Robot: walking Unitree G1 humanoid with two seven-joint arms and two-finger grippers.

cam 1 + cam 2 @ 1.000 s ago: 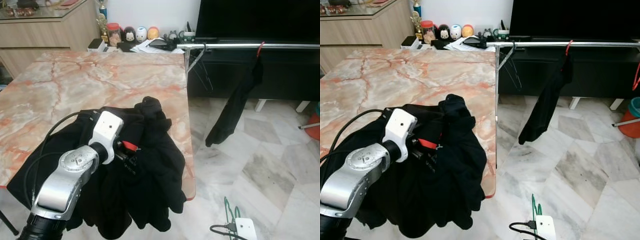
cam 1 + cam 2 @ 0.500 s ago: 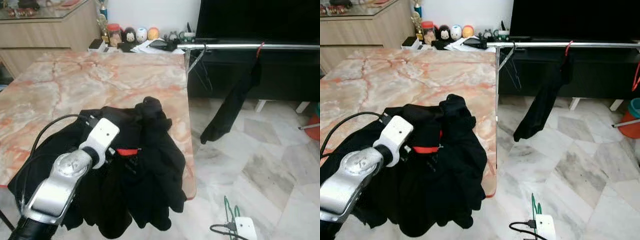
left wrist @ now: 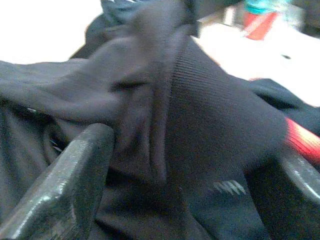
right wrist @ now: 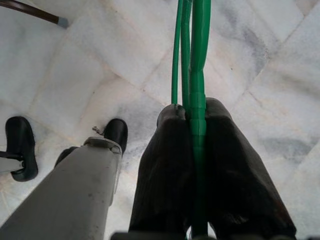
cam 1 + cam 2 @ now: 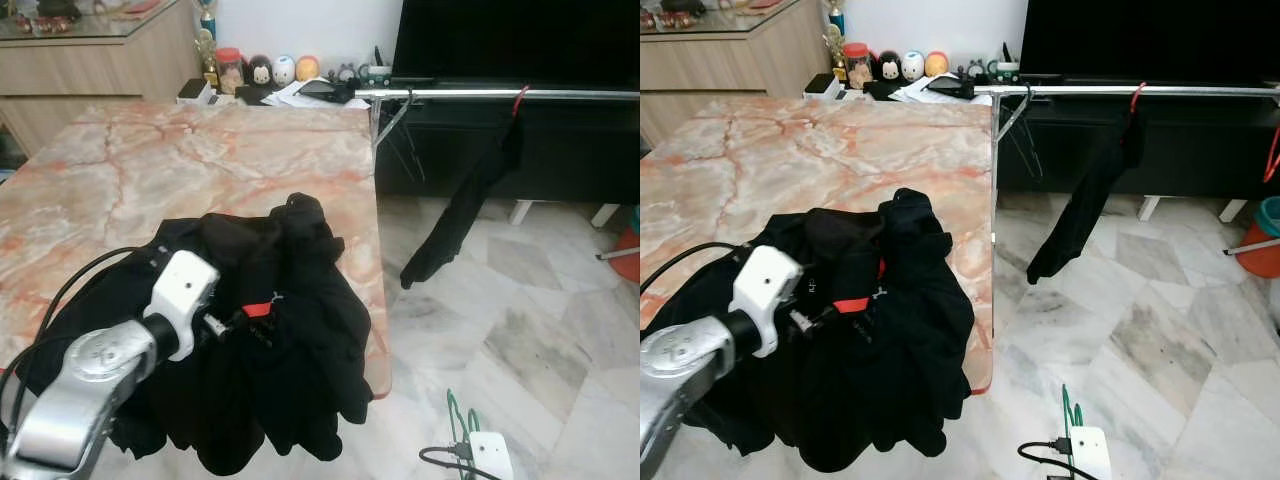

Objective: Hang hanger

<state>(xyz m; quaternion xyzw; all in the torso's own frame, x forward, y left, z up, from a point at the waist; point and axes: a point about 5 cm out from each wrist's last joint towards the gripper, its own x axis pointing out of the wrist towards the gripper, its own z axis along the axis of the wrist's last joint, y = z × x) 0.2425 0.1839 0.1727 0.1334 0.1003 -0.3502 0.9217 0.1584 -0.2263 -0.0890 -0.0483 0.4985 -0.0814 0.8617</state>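
Green hanger (image 4: 196,75) pinched in right gripper (image 4: 192,125), held low over the marble floor (image 4: 100,65).
Right wrist view: both black fingers pressed together on the hanger's green wire, which runs out past the fingertips; the robot's leg and foot (image 4: 115,132) sit beside it on the tiles. In the eye views the hanger's green tip (image 5: 455,415) pokes up at the bottom edge, next to the white wrist unit (image 5: 490,455). Left gripper (image 3: 165,165) is buried in the pile of black clothes (image 5: 280,330) at the near corner of the marble table (image 5: 200,160); fingers spread with a fold of black knit fabric between them. Beyond the table edge, a metal rail (image 5: 500,93) carries a black garment (image 5: 470,200) on a red hanger (image 5: 520,97) and some bare wire hangers (image 5: 400,125).
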